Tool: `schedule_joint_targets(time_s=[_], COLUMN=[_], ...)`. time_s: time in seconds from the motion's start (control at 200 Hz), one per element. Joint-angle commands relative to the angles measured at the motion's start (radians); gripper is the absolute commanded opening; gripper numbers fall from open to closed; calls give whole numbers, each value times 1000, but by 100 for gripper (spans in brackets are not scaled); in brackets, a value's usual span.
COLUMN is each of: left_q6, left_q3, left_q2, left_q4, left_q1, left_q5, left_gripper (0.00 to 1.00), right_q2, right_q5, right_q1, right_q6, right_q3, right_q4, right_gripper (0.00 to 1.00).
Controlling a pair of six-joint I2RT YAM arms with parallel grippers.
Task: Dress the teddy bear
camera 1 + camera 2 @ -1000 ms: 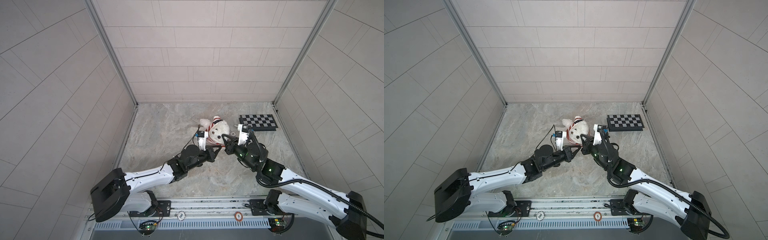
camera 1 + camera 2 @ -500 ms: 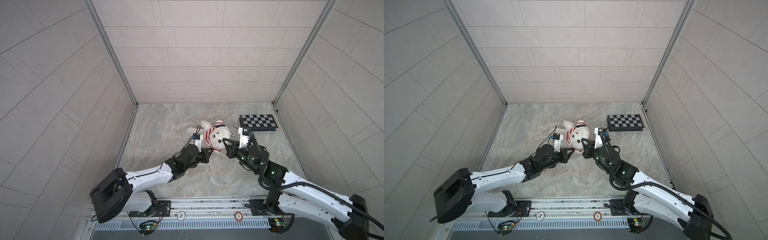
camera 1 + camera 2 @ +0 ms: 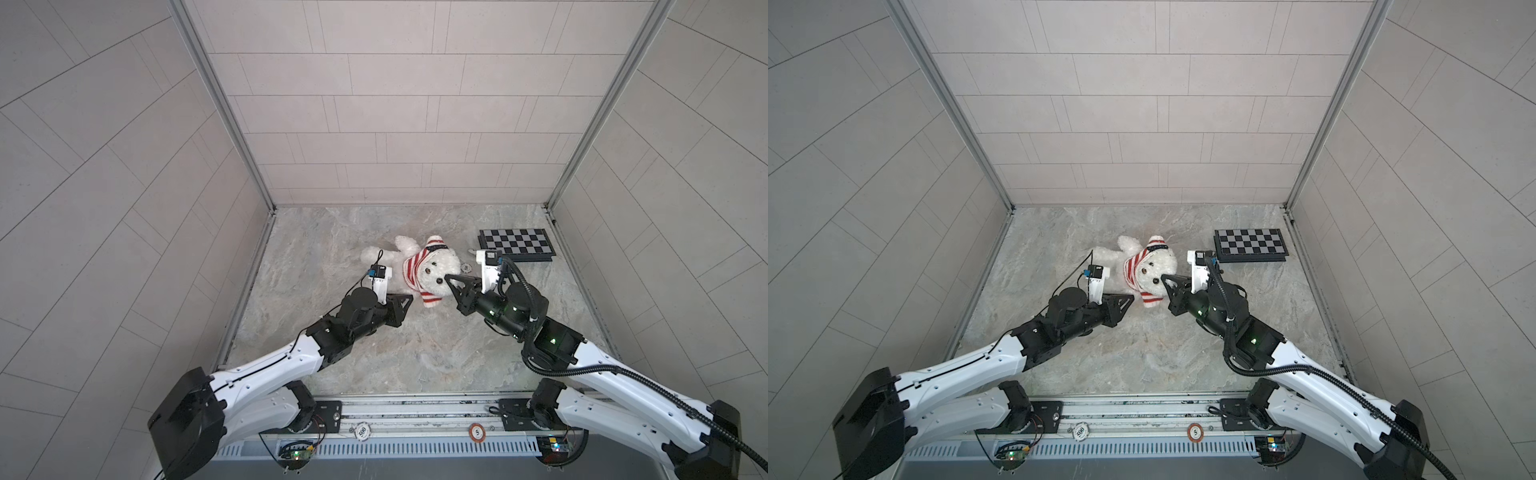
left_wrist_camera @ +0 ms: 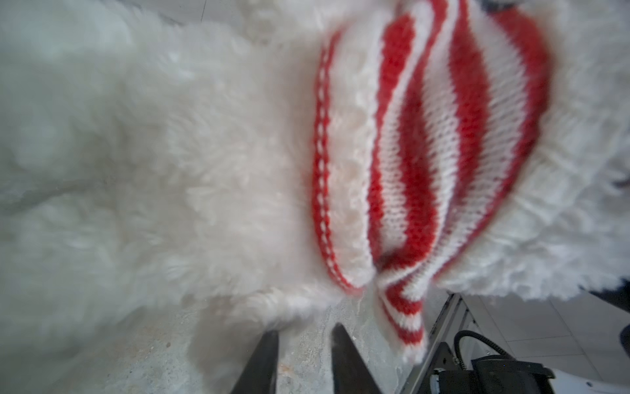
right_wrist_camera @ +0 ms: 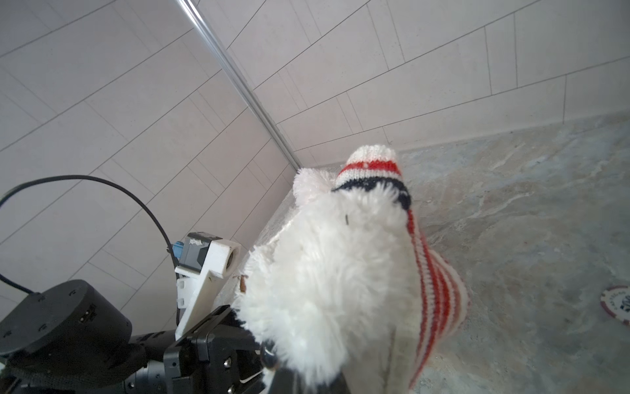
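1. Past the middle of the desk [image 3: 374,353], toward 12 o'clock, lies the teddy bear [image 3: 439,266].
2. Striped hat [image 3: 413,268] sits on its head.
3. Left end effector [image 4: 305,336], spread and empty, hovers at its 7 o'clock.
4. Right end effector [image 3: 448,277] pinches its head fur.

The fluffy white plush teddy bear [image 4: 153,153] has long, shaggy, matt pile. The red-and-white striped knit hat [image 4: 443,136] is soft, ribbed yarn. The marbled grey bench [image 3: 374,353] looks smooth, stone-like and faintly sheened. The beige tiled walls [image 3: 395,124] are matt.
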Motion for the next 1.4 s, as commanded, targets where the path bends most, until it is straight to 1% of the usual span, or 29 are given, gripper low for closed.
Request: schedule_joint_targets(time_s=[0.0, 0.11, 0.185, 0.23, 0.355, 0.405, 0.436, 0.456, 0.606, 0.706, 0.791, 0.876, 1.016, 1.076, 1.131, 1.166, 1.186, 1.307, 1.392], left_q6=[94, 137, 131, 123, 138, 142, 141, 139, 119, 108, 88, 59, 38, 23, 24, 26, 27, 52, 41], left_q3=[17, 67, 84, 95, 161, 185, 198, 205, 225, 203, 185, 173, 155, 142, 135, 132, 128, 116, 90], left_q2=[-76, -151, -204, -233, -245, -237, -231, -227, -193, -175, -161, -151, -142, -141, -145, -151, -153, -161, -149], left_q4=[-143, -250, -268, -274, -324, -328, -325, -321, -277, -260, -216, -166, -141, -120, -119, -122, -125, -163, -178], left_q1=[11, 30, 91, 138, 260, 297, 301, 336, 348, 347, 346, 348, 347, 346, 347, 348, 347, 358, 408], left_q5=[73, 134, 219, 269, 391, 430, 453, 466, 539, 526, 527, 540, 548, 556, 550, 543, 536, 490, 469], left_gripper=[46, 49, 49, 51, 58, 60, 61, 62, 64, 62, 59, 49, 31, 20, 7, 1, 0, 0, 0], right_q2=[25, 32, 37, 40, 25, 18, 16, 16, 21, 15, 15, 20, 14, 6, -2, -8, -13, -42, -66], right_q5=[-193, -234, -276, -269, -259, -254, -249, -245, -230, -236, -245, -239, -228, -216, -205, -199, -194, -176, -173], right_q1=[-14, -14, -10, -4, 22, 38, 46, 50, 65, 77, 82, 82, 83, 84, 84, 83, 84, 84, 84], right_q6=[-239, -473, -641, -725, -917, -977, -1009, -1024, -1071, -1095, -1107, -1111, -1114, -1114, -1114, -1113, -1113, -1114, -1116], right_q3=[52, 92, 118, 132, 124, 113, 111, 110, 112, 104, 97, 98, 92, 89, 87, 85, 83, 67, 54], right_q4=[5, -83, -142, -176, -209, -210, -214, -218, -231, -227, -230, -242, -245, -244, -250, -253, -255, -253, -250], right_gripper=[0, 0, 0, 0, 0, 0, 0, 0, 0, 0, 0, 0, 0, 0, 0, 0, 0, 0, 0])
